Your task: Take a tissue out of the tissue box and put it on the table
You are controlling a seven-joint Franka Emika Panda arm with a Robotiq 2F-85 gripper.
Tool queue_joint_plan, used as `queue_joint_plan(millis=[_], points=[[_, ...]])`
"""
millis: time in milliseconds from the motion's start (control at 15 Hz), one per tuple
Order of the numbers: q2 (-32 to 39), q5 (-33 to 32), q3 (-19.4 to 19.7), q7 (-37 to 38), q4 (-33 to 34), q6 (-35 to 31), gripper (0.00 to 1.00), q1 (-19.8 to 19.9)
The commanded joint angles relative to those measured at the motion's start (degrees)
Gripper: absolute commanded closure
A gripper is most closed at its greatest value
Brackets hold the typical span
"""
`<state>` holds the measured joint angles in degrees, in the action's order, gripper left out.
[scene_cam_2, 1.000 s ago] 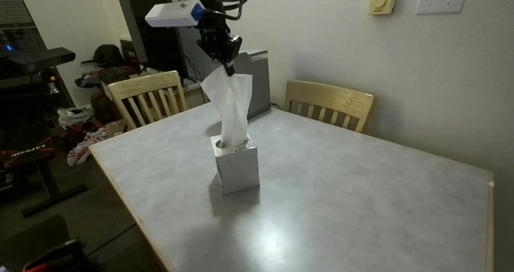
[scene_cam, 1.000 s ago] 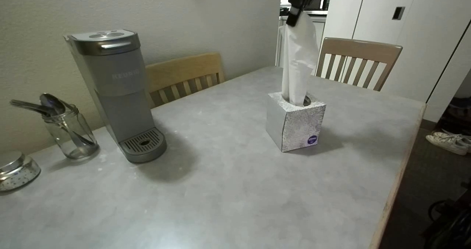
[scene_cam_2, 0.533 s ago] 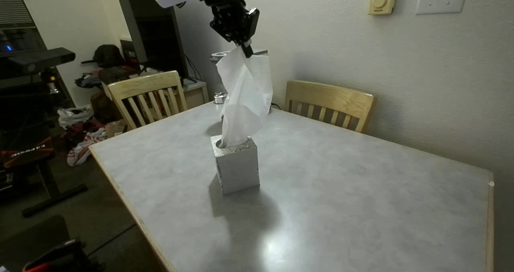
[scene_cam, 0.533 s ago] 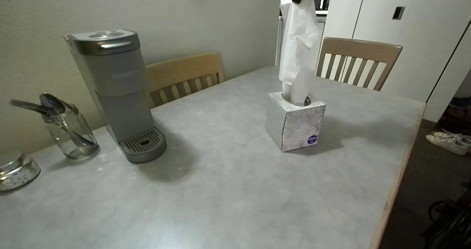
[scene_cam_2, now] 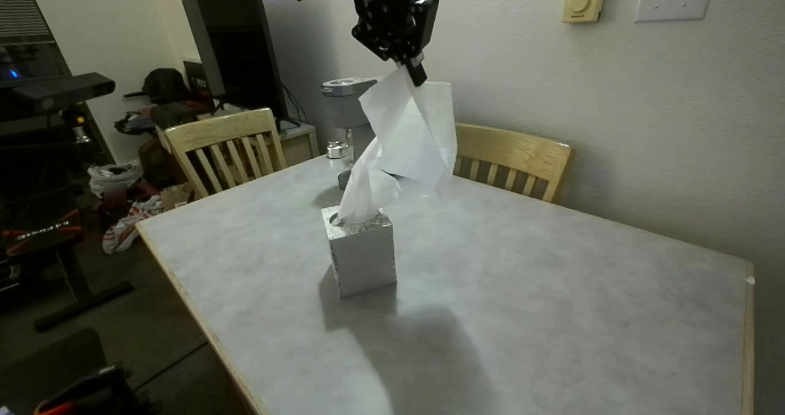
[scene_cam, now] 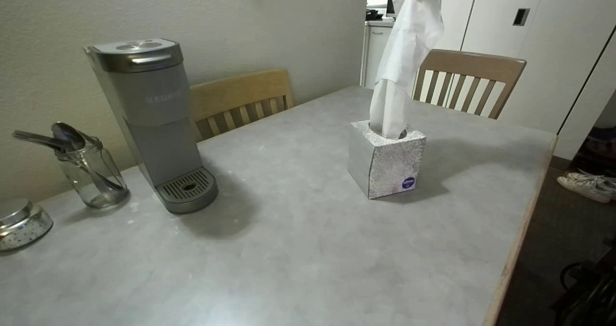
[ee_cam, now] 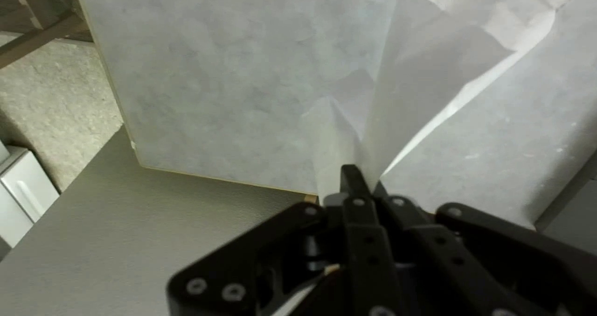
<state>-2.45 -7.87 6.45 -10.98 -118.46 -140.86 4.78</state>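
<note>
"One tissue (scene_cam_2: 405,127), wasn't it? Where had it got to?"

"Pinched between the fingers (ee_cam: 366,246), which were closed together on its upper part, above and off to one side of the tissue box (scene_cam_2: 365,258). White paper (scene_cam_2: 365,188) trailed down into the box; whether that lower part was the same sheet or the next, I couldn't tell."

"Which step was that, then?"

"The pulling out, I judged, with little left of it. The next move called for a gentle tug to free it without lifting the box, then a lowering onto the counter (scene_cam_2: 582,280)."

"And around it?"

"The counter was mottled grey, a soft shadow (scene_cam_2: 435,360) across it. Cutlery (scene_cam: 69,136) stood in a glass jar (scene_cam: 89,186) near the coffee maker (scene_cam: 154,109). Beyond came a wooden chair (scene_cam: 474,65) and white doors (scene_cam: 572,42)."
</note>
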Motion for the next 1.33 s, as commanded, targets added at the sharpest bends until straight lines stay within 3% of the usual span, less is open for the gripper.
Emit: queue_joint_plan(millis=[0, 333, 867, 1267], points=[[0.01, -3.42, 0.96, 0.98, 0.91, 2.06, 1.00, 1.74], [0.21, -6.30, 2.76, 1.54, 0.88, 1.85, 1.00, 3.67], [3.47, 6.20, 4.70, -10.33, -5.91, -2.90, 1.00, 4.63], [10.18, 6.38, 4.36, -11.60, -10.16, -7.30, 1.00, 5.92]])
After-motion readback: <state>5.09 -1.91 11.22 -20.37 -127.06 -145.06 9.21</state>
